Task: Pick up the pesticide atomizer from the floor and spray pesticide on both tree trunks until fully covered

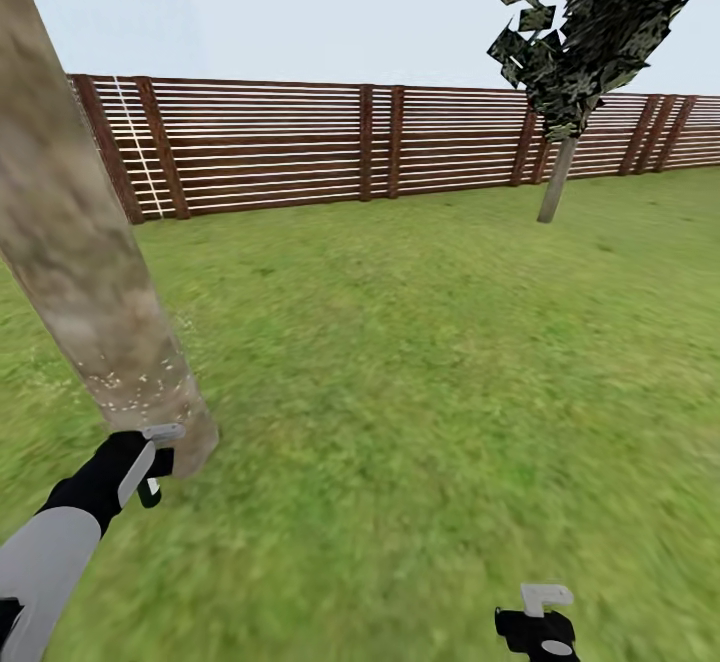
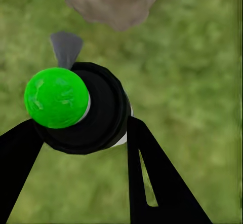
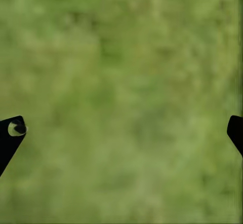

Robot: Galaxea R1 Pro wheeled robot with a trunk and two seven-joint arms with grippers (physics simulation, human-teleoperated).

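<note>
Garden scene, spraying stage. The left gripper (image 2: 81, 138) is clamped on the pesticide atomizer (image 2: 83, 110), held low just beside the base of the near tree trunk (image 1: 75, 232); pale specks dot the lower bark, so coverage appears begun but far from complete; the second tree (image 1: 560, 162) stands well apart by the fence (image 1: 330, 142), judged untouched; the right gripper (image 3: 121, 133) hangs spread wide and empty over the lawn (image 1: 420, 362).

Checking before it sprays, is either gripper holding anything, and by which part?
The left gripper holds the pesticide atomizer, fingers clamped on either side of its dark body below the top. The right gripper is open over grass, holding nothing.
</note>
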